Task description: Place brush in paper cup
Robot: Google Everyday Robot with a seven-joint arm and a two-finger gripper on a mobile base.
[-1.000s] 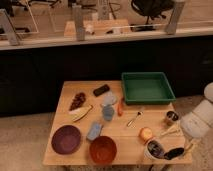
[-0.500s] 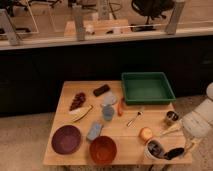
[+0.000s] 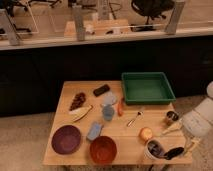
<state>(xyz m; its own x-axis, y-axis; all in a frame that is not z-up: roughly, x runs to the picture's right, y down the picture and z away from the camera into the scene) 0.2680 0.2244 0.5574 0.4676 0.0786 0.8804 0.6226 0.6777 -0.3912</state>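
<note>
The paper cup (image 3: 153,150) is standing at the front right corner of the surface (image 3: 130,137), and the brush (image 3: 173,152) is lying across its rim, one end sticking out to the right. The gripper (image 3: 176,151) is hanging well above that brush, at the end of the white arm (image 3: 200,122); whether it is gripping or letting go, I cannot tell.

The green tray (image 3: 147,88) at the back right is holding nothing visible. The purple bowl (image 3: 66,139) and the red bowl (image 3: 103,149) are sitting at the front edge, each showing only its own inside. 1 small metal cup (image 3: 171,117) is standing near the right edge.

I am counting 2 bowls, 3 cups, 1 tray, 1 spoon (image 3: 135,118), 1 dark block (image 3: 101,90) and 1 orange fruit (image 3: 145,133).

The surface is light wood, standing on a pale floor before a dark wall, with chairs behind it.
</note>
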